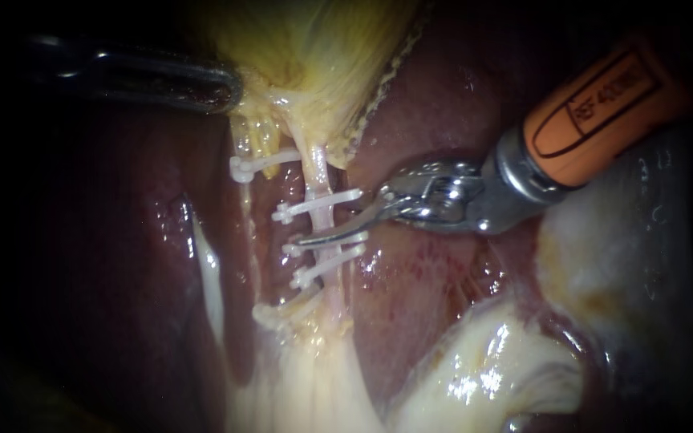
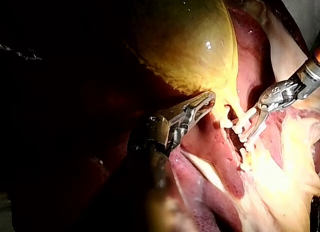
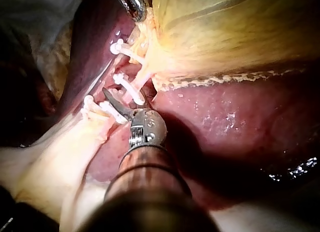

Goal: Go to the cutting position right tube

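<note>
White clips (image 1: 318, 204) sit in a row on the right tube (image 1: 315, 172). The tube is a pale cord running from the gallbladder (image 1: 322, 48) down to the fatty tissue below, with liver (image 1: 435, 281) on both sides. Its long axis runs up and down in the endoscope view.

Right tool (image 1: 322, 235) comes in from the upper right and lies nearly crosswise to that axis. Its slim metal tip is over the tube, in the gap between the second and third clips counted from the gallbladder. Only one edge of the tip shows plainly, so I cannot tell whether it is open or closed. The right wrist view agrees: the tip is ahead of the shaft and laid across the tube between two clips.

Left tool (image 1: 222, 88) is well apart, up at the gallbladder's neck. It is closed on the yellow edge there and, by the look, holds the tube taut. The right tool is the nearer by far.

Judgement: the approach looks close to done. What remains turns on squaring the tip to the tube and keeping it off the clip on either side.
</note>
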Controlling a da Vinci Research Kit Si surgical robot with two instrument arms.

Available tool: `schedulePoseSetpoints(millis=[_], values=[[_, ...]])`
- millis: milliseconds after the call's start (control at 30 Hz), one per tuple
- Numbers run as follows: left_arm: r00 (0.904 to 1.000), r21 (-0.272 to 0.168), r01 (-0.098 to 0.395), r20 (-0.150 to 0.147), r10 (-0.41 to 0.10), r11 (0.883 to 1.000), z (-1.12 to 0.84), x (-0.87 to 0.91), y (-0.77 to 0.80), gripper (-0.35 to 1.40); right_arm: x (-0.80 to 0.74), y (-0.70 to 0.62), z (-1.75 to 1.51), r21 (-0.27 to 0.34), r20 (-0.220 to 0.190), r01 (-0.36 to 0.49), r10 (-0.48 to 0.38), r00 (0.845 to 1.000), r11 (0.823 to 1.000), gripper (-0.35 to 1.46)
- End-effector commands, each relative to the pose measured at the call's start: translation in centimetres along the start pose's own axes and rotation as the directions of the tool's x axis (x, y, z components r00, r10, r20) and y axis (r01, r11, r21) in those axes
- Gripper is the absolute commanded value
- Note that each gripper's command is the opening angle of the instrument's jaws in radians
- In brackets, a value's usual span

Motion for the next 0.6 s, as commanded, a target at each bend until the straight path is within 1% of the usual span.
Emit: schedulePoseSetpoints(millis=[33,67,133,233,300,367,500,600], values=[[1.0,-0.001,0.0,0.0,0.0,1.0,0.0,0.0,0.0,-0.35,-0.01,0.01,0.04,0.007,-0.003,0.001,-0.001,1.0,1.0,1.31],[1.0,-0.001,0.001,0.0,-0.001,1.0,0.01,0.0,0.0,-0.35,-0.01,0.01,0.1,0.009,-0.015,0.006,-0.005,1.0,1.0,1.36],[1.0,-0.001,0.001,0.0,-0.001,1.0,0.01,0.0,0.0,-0.35,-0.01,0.02,0.17,0.015,-0.034,0.004,-0.003,0.999,1.0,1.4],[1.0,-0.001,0.001,0.0,-0.001,1.0,0.01,0.0,0.0,-0.35,0.02,0.03,0.23,0.039,-0.074,0.009,-0.006,0.997,0.999,1.43],[1.0,-0.001,0.001,0.0,-0.001,1.0,0.01,0.0,0.0,-0.35,0.04,0.03,0.24,0.062,-0.108,0.015,-0.008,0.994,0.998,1.43],[1.0,-0.001,0.001,0.0,-0.001,1.0,0.01,0.0,0.0,-0.35,0.04,0.01,0.25,0.083,-0.133,0.016,-0.005,0.991,0.996,1.43],[1.0,-0.001,0.001,0.0,-0.001,1.0,0.01,0.0,0.0,-0.35,0.09,-0.06,0.25,0.13,-0.169,0.015,0.007,0.986,0.991,1.43],[1.0,-0.001,0.001,0.0,-0.001,1.0,0.01,0.0,0.0,-0.35,0.14,-0.15,0.23,0.164,-0.176,0.022,0.007,0.984,0.986,1.43]])
